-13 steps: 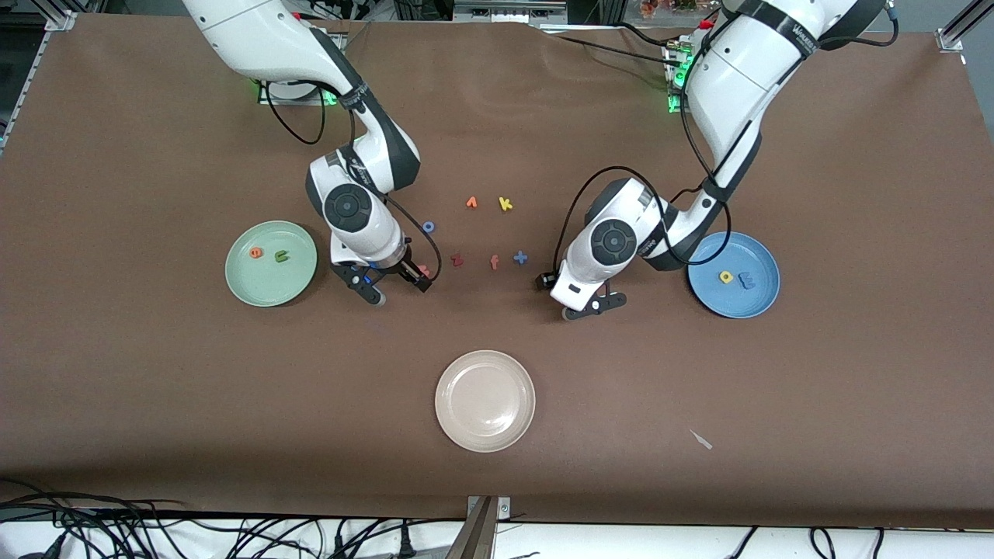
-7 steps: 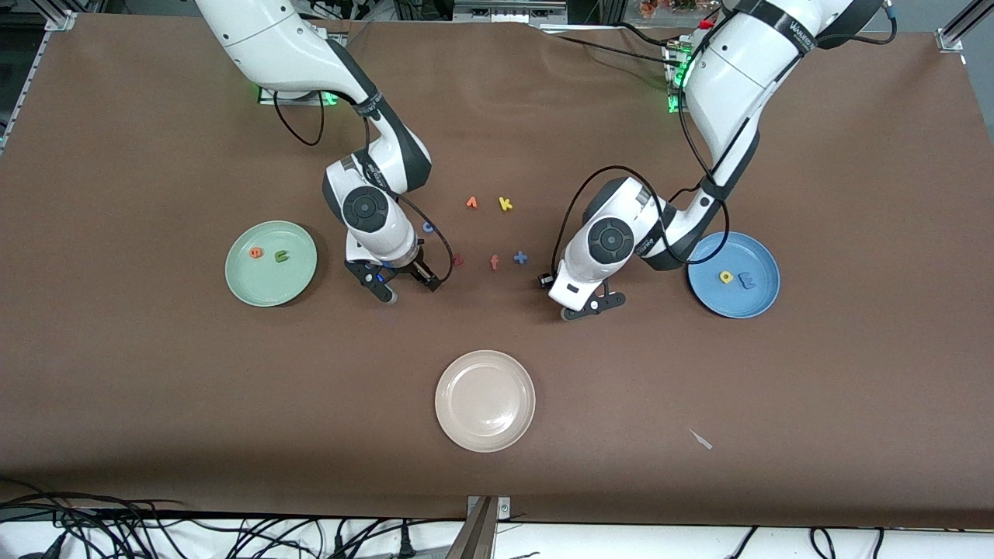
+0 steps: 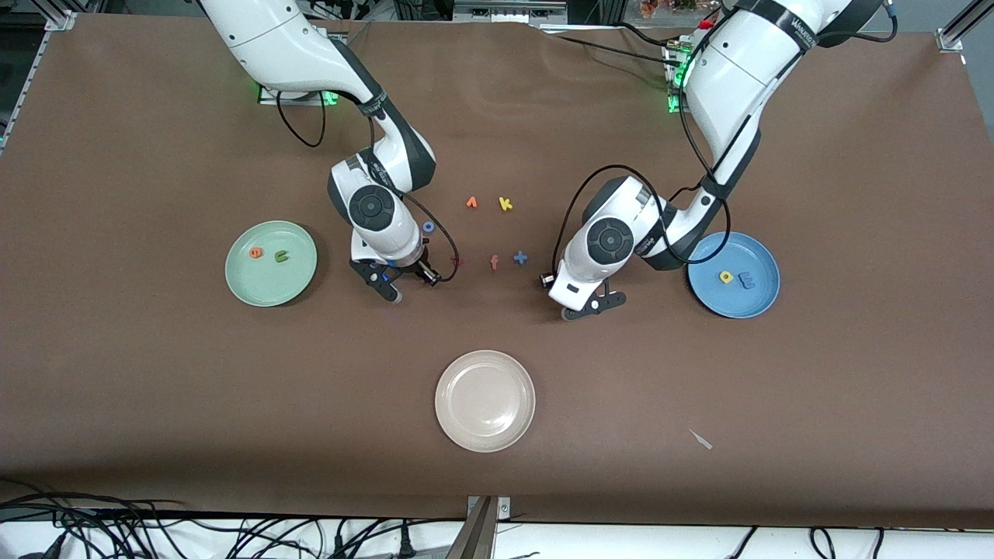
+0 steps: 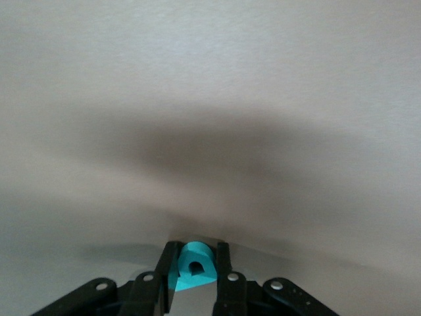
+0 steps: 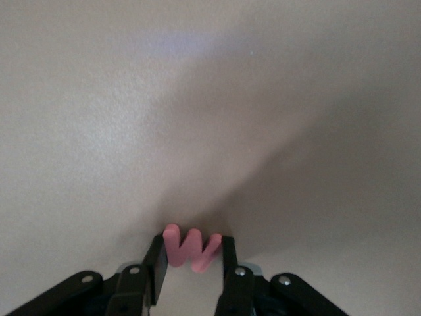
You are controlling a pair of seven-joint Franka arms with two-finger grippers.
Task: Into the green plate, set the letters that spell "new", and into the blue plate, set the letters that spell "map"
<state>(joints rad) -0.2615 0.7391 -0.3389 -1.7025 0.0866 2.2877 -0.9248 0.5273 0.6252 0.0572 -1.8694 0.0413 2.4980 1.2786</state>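
Brown desk (image 3: 155, 388), mid-span: left gripper (image 4: 192, 280) clamped on teal "p" (image 4: 192, 264), right gripper (image 5: 192, 263) clamped on pink "w" (image 5: 191, 249). Lift straight, avoid dragging.

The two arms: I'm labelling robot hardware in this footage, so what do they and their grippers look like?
Both arms are glossy white with dark grey joint bands and a round black disc at the wrist. The left arm carries white lettering on a dark band near its shoulder. A black cable loops from each forearm. The left gripper and the right gripper are black with silver screws; their jaws are slim flat bars.
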